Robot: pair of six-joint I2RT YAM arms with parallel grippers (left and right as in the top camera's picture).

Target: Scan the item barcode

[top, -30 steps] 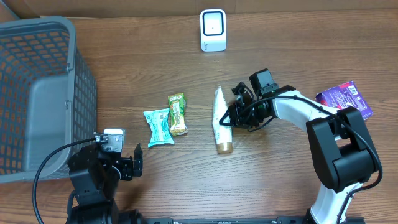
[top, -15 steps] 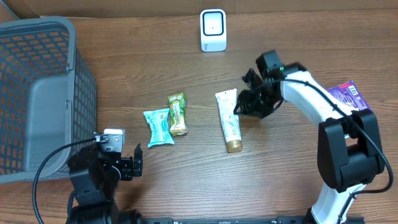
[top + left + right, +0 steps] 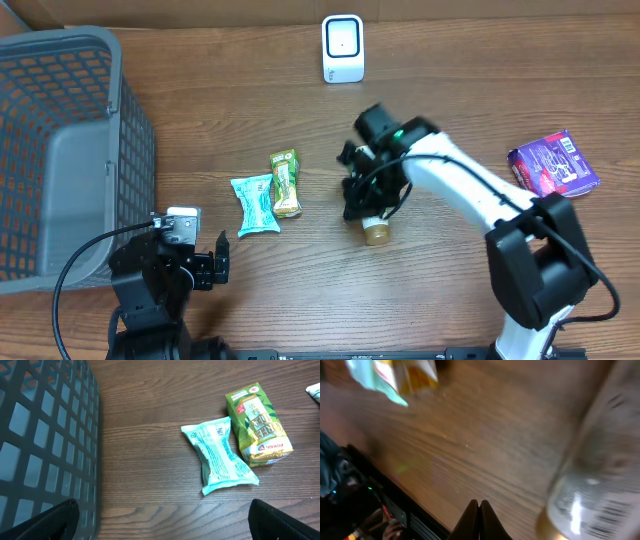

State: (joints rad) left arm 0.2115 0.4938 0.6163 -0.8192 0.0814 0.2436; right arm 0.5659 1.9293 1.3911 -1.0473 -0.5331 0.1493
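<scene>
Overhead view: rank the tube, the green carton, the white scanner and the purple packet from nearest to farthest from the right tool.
1. tube: directly under the right tool, only its gold cap showing clear of it.
2. green carton: to the tool's left, mid-table.
3. white scanner: at the far edge of the table.
4. purple packet: well off to the right.

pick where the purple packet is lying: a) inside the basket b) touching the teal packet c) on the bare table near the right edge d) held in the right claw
c, in the overhead view the purple packet lies on the wood at the far right, well away from the basket and the teal packet. The right claw is shut with nothing in it.
</scene>
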